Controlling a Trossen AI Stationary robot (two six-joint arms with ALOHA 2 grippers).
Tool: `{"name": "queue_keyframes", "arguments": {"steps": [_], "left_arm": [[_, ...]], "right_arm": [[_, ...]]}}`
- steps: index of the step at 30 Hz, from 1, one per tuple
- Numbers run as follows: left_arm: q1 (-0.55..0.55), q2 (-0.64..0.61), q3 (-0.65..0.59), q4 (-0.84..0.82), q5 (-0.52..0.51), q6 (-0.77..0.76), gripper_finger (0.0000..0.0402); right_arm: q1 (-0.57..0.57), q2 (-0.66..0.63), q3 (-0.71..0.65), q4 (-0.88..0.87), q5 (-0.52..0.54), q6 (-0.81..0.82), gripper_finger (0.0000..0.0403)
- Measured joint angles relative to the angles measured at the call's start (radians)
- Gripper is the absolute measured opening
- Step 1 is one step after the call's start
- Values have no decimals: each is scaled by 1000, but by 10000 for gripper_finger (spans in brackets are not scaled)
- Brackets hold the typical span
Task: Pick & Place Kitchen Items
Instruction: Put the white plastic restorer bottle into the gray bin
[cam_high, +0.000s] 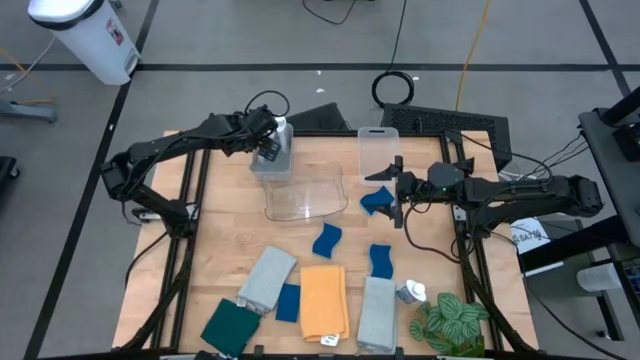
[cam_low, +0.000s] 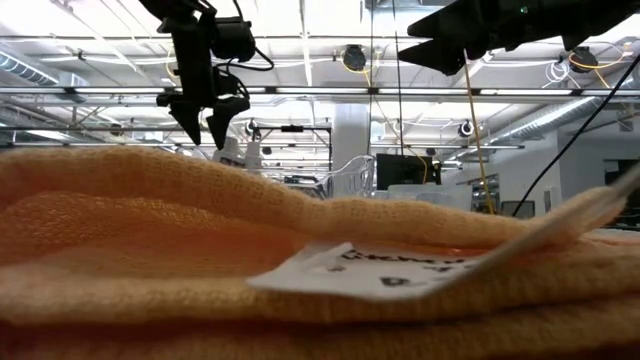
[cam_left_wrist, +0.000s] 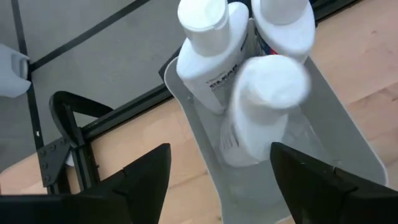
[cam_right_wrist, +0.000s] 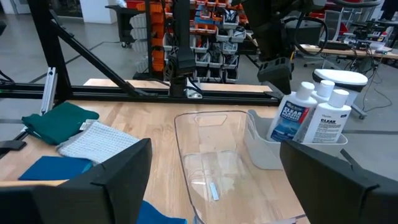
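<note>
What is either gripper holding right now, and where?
Nothing. The left gripper is open above the bottles; the right gripper is open and empty.

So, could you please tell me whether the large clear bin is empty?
Empty: the right wrist view shows bare plastic inside the clear bin; the white bottles stand in the neighbouring grey bin.

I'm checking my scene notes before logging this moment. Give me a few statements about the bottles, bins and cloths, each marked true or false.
1. Three white bottles stand in the small grey bin. True.
2. The left gripper is shut on a bottle. False: its fingers are open above the bin.
3. The large clear bin holds a blue sponge. False: it holds no sponge.
4. The orange cloth lies between two grey cloths. True.
5. A white bottle lies beside the green plant. True.
</note>
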Motion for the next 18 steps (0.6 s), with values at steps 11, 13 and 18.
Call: {"name": "queue_keyframes", "arguments": {"steps": [11, 13, 18], "left_arm": [[0, -6, 0, -9, 1, 0, 258], [0, -15, 0, -14, 1, 3, 259], [0, -64, 0, -9, 31, 14, 261]], "right_arm": [[0, 0, 0, -2, 0, 0, 325], [0, 0, 0, -2, 0, -2, 325], [0, -4, 0, -13, -1, -41, 325]]}}
